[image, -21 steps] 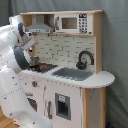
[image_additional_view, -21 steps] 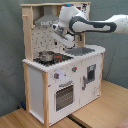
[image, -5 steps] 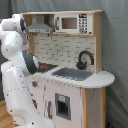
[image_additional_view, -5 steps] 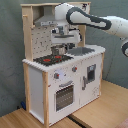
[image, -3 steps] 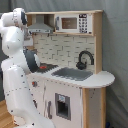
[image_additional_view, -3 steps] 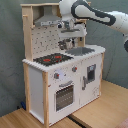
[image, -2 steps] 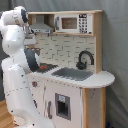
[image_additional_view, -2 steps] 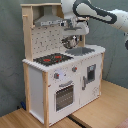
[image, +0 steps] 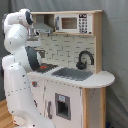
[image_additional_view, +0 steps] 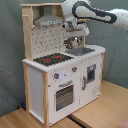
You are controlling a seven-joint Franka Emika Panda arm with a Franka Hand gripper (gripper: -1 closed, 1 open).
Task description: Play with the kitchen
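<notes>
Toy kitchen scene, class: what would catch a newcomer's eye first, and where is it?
The tall white and pale-wood toy kitchen fills the middle of both exterior views. In the second exterior view the white robot arm reaches in from the right, its gripper hanging over the grey sink. The red-ringed hob stands out beside it.

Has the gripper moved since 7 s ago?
Yes. In the second exterior view the gripper has gone up and toward the second exterior view's right: it hung low beside the hob, and now sits above the sink, lower than the hood.
</notes>
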